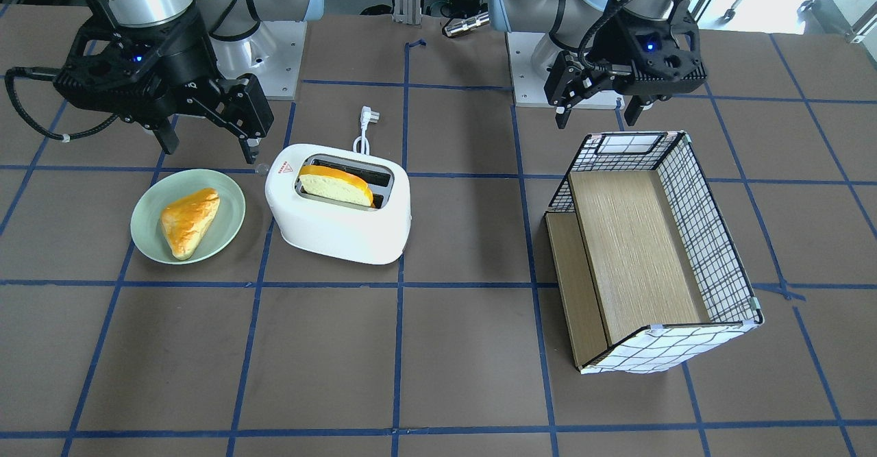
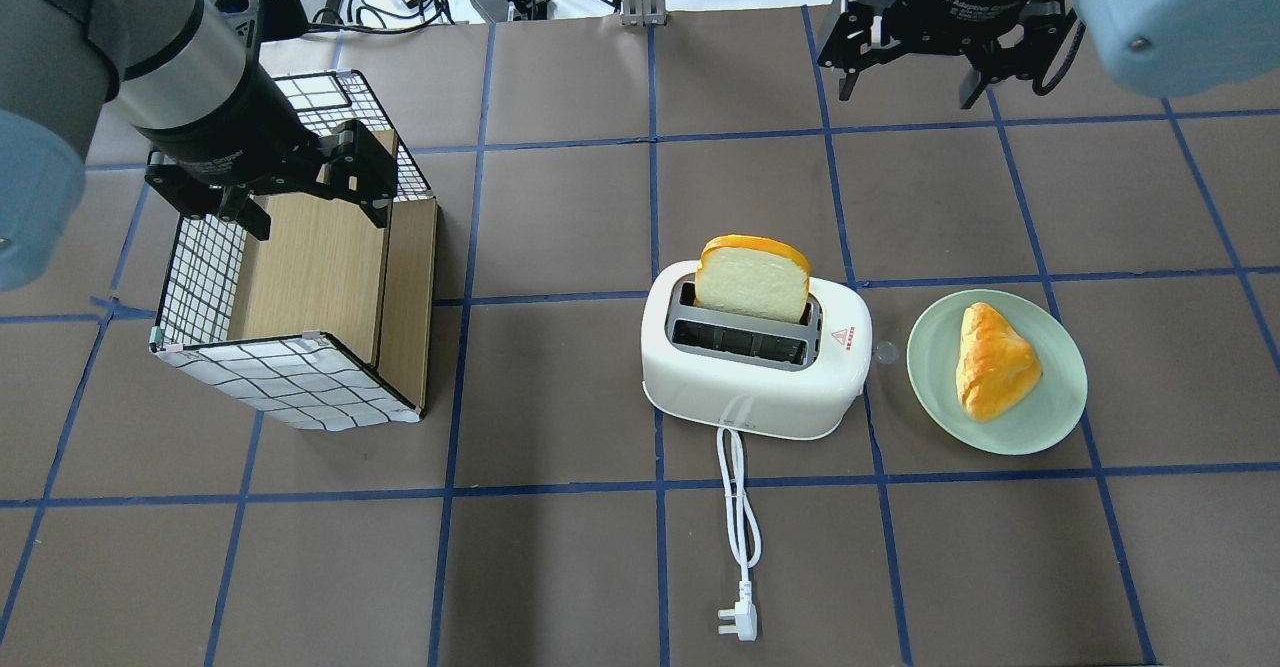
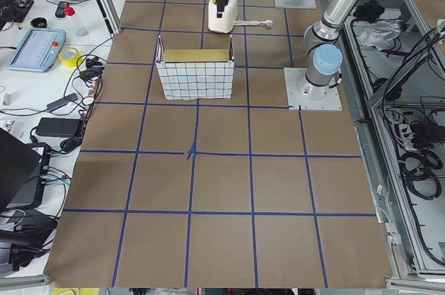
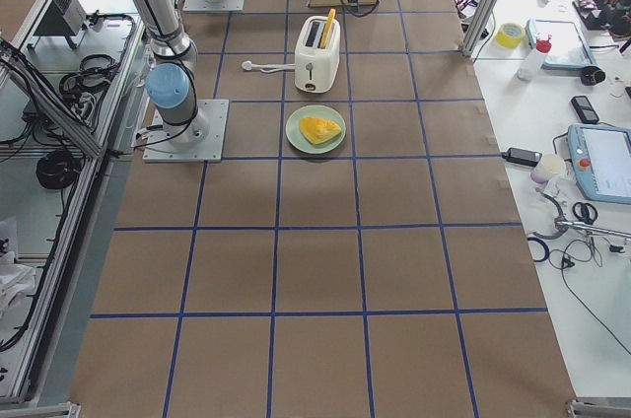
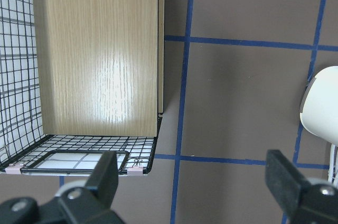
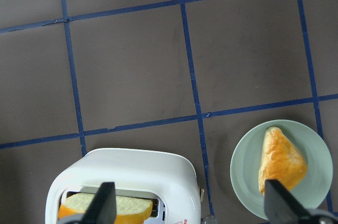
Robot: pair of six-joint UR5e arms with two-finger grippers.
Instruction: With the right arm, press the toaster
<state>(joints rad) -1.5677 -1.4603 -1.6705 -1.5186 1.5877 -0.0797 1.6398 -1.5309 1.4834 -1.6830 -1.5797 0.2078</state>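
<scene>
The white toaster [image 1: 342, 227] stands mid-table with a bread slice [image 1: 336, 186] standing up in one slot and its cord [image 2: 738, 507] lying unplugged on the table. A small clear knob [image 2: 884, 352] sticks out of its end facing the plate. It also shows in the overhead view [image 2: 750, 397] and the right wrist view [image 6: 121, 174]. My right gripper [image 1: 209, 145] is open and empty, held high off the table, clear of the toaster; it also shows overhead [image 2: 912, 87]. My left gripper [image 1: 596, 113] is open and empty above the basket.
A green plate [image 1: 147, 238] with a triangular pastry [image 1: 188, 223] sits right beside the toaster's knob end. A wire-grid basket [image 1: 706, 238] with a wooden floor lies under my left gripper. Blue tape lines grid the brown table.
</scene>
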